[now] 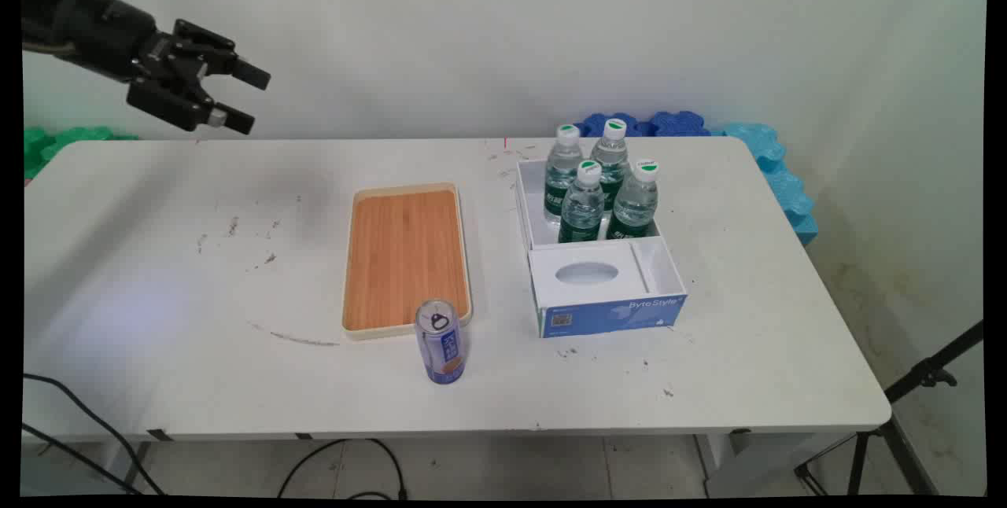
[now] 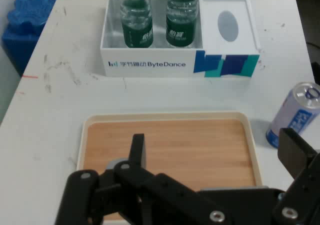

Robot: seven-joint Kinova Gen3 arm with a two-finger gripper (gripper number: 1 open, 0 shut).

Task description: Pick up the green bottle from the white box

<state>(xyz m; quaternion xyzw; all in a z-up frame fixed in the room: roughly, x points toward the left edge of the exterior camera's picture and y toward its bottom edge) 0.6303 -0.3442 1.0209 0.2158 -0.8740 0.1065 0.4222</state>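
My gripper (image 1: 250, 97) hangs open and empty high above the table's far left corner, apart from everything. A bamboo tray (image 1: 405, 256) with a cream rim lies bare at mid-table. A blue-and-white drink can (image 1: 440, 341) stands upright just off the tray's near right corner. Right of the tray sits a white and blue box (image 1: 614, 313) holding several water bottles (image 1: 586, 205) with green labels. In the hand view the open gripper (image 2: 216, 152) frames the tray (image 2: 200, 140), with the can (image 2: 295, 116) to the right and the box (image 2: 150, 64) and bottles (image 2: 137, 22) beyond.
Blue foam mats (image 1: 755, 154) lean behind the table's far right corner, green ones (image 1: 55, 142) at far left. Black cables (image 1: 79, 421) trail below the near left edge. A tripod leg (image 1: 920, 382) stands off the table's right side.
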